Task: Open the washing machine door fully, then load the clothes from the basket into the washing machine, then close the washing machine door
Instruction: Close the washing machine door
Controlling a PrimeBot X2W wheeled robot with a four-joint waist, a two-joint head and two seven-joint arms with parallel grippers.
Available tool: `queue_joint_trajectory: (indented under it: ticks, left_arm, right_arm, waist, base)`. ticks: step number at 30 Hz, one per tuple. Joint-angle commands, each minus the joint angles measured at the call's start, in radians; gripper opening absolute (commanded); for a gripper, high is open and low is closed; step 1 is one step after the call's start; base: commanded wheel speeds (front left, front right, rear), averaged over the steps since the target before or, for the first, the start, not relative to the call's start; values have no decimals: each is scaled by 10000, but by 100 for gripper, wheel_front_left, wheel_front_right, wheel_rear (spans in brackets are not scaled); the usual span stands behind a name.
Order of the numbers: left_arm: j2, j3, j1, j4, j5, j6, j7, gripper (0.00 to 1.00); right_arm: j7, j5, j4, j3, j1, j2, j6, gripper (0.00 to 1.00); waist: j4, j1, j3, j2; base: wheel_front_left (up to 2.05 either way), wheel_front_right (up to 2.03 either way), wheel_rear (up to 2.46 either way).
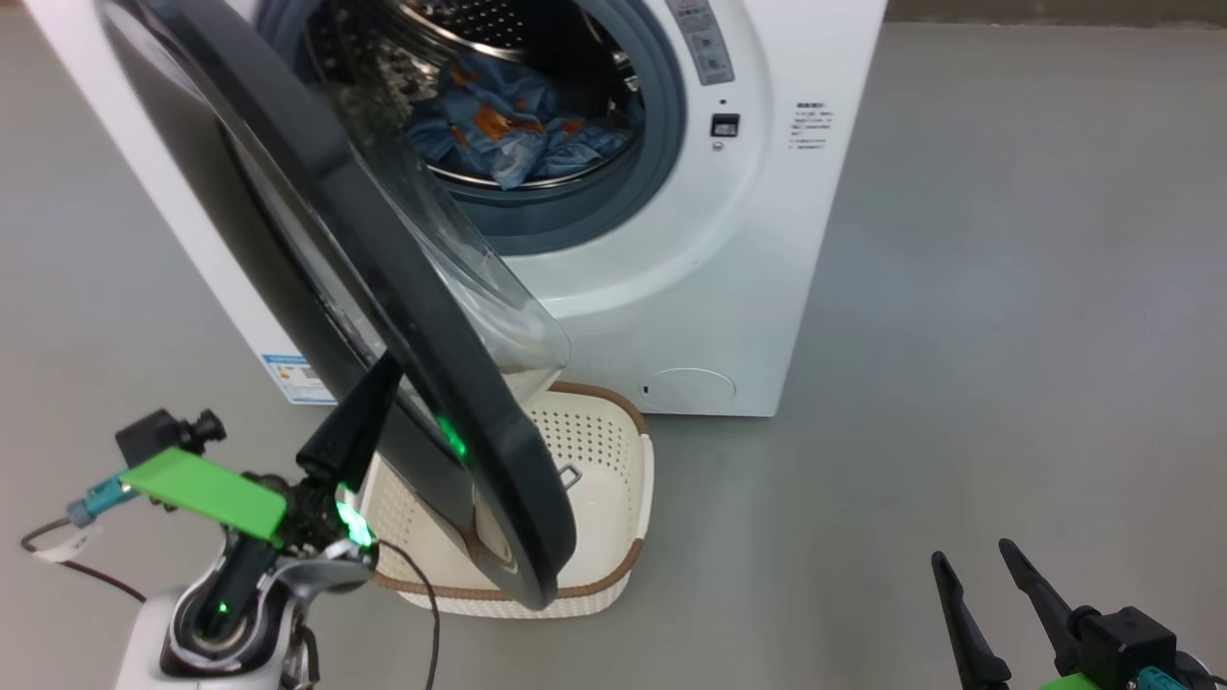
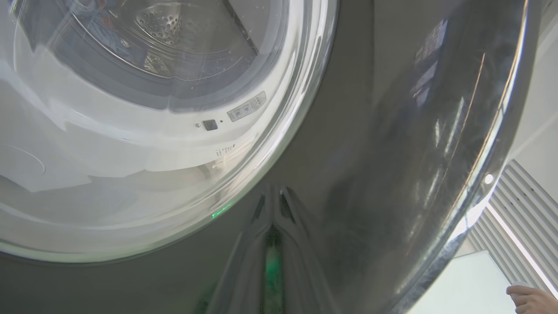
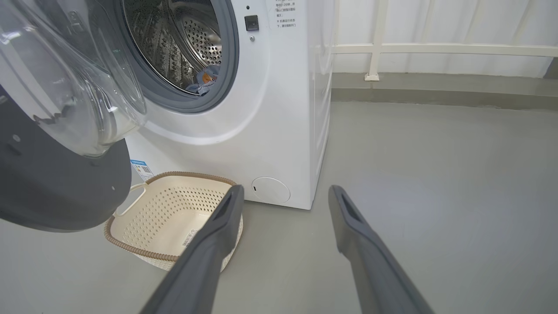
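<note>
The washing machine door [image 1: 422, 316] stands half open. The left gripper [image 1: 381, 374], jaws closed and empty, touches its black outer face. The clothes [image 1: 508, 120] lie inside the drum [image 1: 479, 29] of the washing machine [image 1: 729, 268]. The basket [image 1: 613, 450] sits on the floor [image 1: 1007, 335] under the door. Near right, the right gripper [image 1: 970, 551] hovers, jaws wide, holding nothing.

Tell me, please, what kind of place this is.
Probably a laundry area, perhaps a test room: a white washing machine stands on a plain grey floor, a cream basket before it, pale curtains behind.
</note>
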Motion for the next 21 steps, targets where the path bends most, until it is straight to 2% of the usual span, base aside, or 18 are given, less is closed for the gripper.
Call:
queue_joint_trajectory:
  ticks: [1, 15, 21]
  left_arm:
    - [134, 159, -557, -215, 100, -36, -70, 0]
    - [134, -405, -2677, 1352, 669, -36, -1264, 0]
    - [164, -563, -3737, 2696, 1513, -36, -2018, 0]
  right_arm:
    - [-49, 63, -195, 289, -170, -163, 16, 100]
    - [-49, 84, -157, 429, -569, -85, 16, 100]
    - [-49, 106, -104, 503, -727, -36, 16, 100]
  waist:
    - [-210, 0, 76, -1]
    - [-1326, 0, 657, -1]
    - [-1784, 0, 786, -1]
  base:
    - [0, 0, 0]
    - [0, 0, 0]
    - [0, 0, 0]
